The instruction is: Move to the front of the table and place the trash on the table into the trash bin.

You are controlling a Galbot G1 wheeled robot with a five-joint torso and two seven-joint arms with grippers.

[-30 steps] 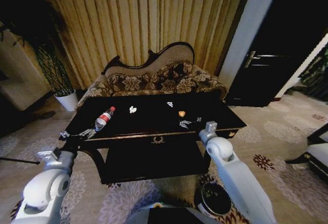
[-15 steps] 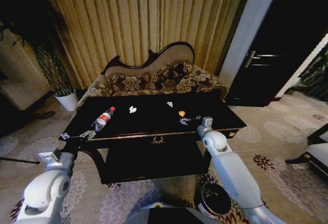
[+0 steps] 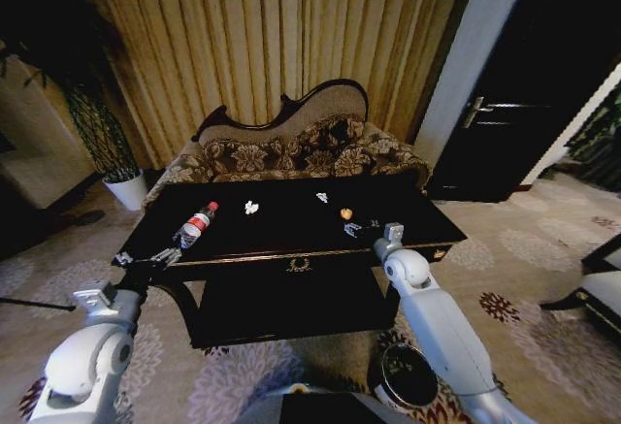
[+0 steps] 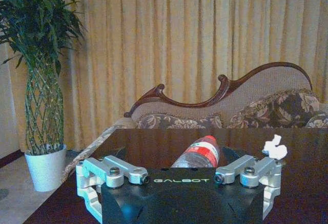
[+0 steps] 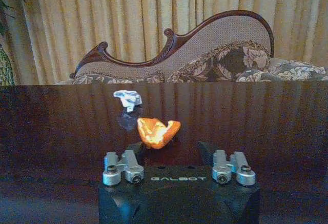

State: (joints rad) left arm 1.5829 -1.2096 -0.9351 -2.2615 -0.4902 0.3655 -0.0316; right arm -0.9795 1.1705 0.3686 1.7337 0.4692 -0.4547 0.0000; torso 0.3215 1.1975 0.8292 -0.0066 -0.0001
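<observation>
Curtains hang behind the dark worktop point(image 3: 291, 225). At its left edge my left gripper point(image 3: 144, 259) gapes open toward the bottle point(image 3: 196, 224); my right gripper point(image 3: 364, 229) spreads before the orange scrap point(image 5: 157, 131). Below right sits the trash bin point(image 3: 408, 375).

A: We see smooth white rounded arm shells ending in each tool: left tool point(image 4: 178, 170), right tool point(image 5: 177, 149).

B: We note black housings marked GALBOT in white, with silver linkages and dark screws.
</observation>
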